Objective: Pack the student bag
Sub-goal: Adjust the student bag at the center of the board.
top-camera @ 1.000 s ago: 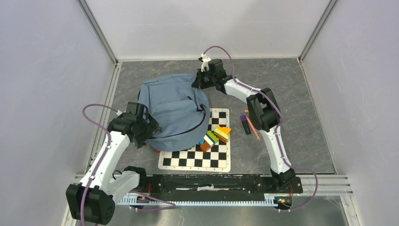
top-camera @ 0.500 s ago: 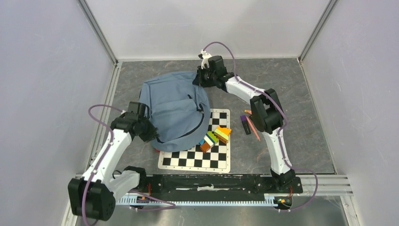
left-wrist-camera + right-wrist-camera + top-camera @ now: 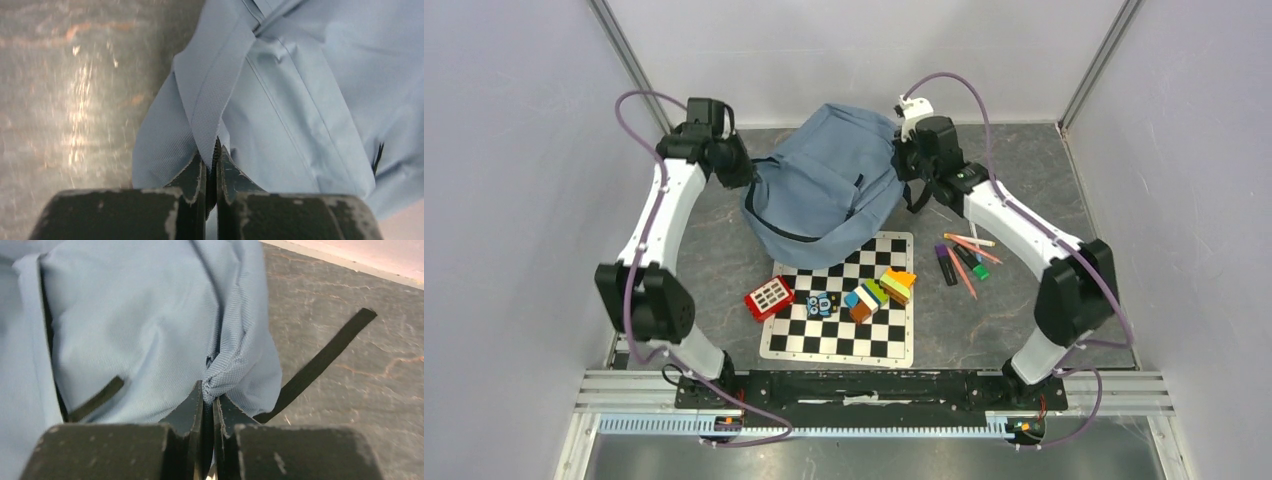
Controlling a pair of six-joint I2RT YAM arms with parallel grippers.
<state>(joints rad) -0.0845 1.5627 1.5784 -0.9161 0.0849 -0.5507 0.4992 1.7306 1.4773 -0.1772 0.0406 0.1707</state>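
Both arms reach to the far side of the table (image 3: 1084, 190), with the student bag (image 3: 829, 190) slung between them. The left gripper (image 3: 210, 157) has its jaws clamped on a fold of blue webbing at the bag's left edge. The right gripper (image 3: 207, 392) is pinched shut on a bunched corner of blue fabric, and a loose black strap (image 3: 325, 357) trails onto the table beside it. The bag's near edge reaches the far edge of the chessboard (image 3: 824, 338); whether they touch is unclear. The contents sit outside the bag: what looks like a red calculator (image 3: 769, 298) just beside the board, coloured blocks (image 3: 879, 290) on it, and pens (image 3: 964, 260) to its right. Judged step: positioning the bag, with packing not begun. The next move calls for settling the bag flat with its zipper facing up and reachable, then freeing one gripper to open it while the other steadies the fabric.
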